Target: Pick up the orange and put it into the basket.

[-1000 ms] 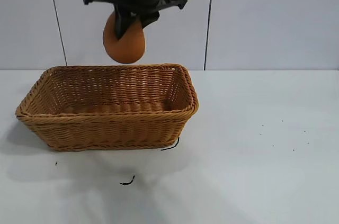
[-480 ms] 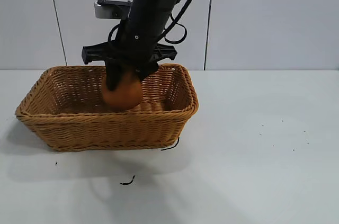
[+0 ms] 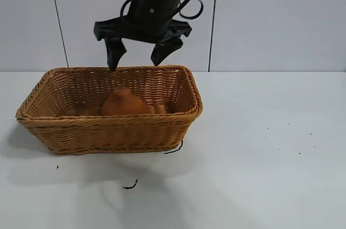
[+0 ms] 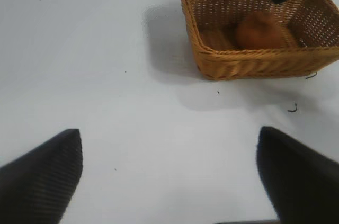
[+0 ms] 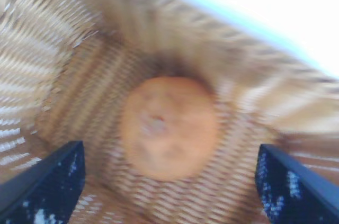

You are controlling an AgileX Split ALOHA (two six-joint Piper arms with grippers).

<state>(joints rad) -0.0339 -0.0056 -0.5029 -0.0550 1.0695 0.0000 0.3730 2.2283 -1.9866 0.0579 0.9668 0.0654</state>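
The orange [image 3: 124, 102] lies on the floor of the wicker basket [image 3: 108, 134], stem nub up, free of any gripper. My right gripper [image 3: 135, 64] hangs open and empty straight above it, just over the basket's back rim. In the right wrist view the orange [image 5: 169, 134] sits between the spread fingers [image 5: 45, 179] on the basket's weave [image 5: 47, 38]. My left gripper [image 4: 169, 181] is open and empty over bare table, far from the basket [image 4: 254, 65]; the orange [image 4: 258, 30] shows inside it there. The left arm is outside the exterior view.
The basket stands on a white table, left of centre. Two small black scraps lie in front of it: one by its front right corner [image 3: 174, 149], one nearer the front [image 3: 130, 185]. A white panelled wall stands behind.
The right gripper came down into the basket with the orange, let it go, and rose with its fingers spread. The orange now rests in the basket.
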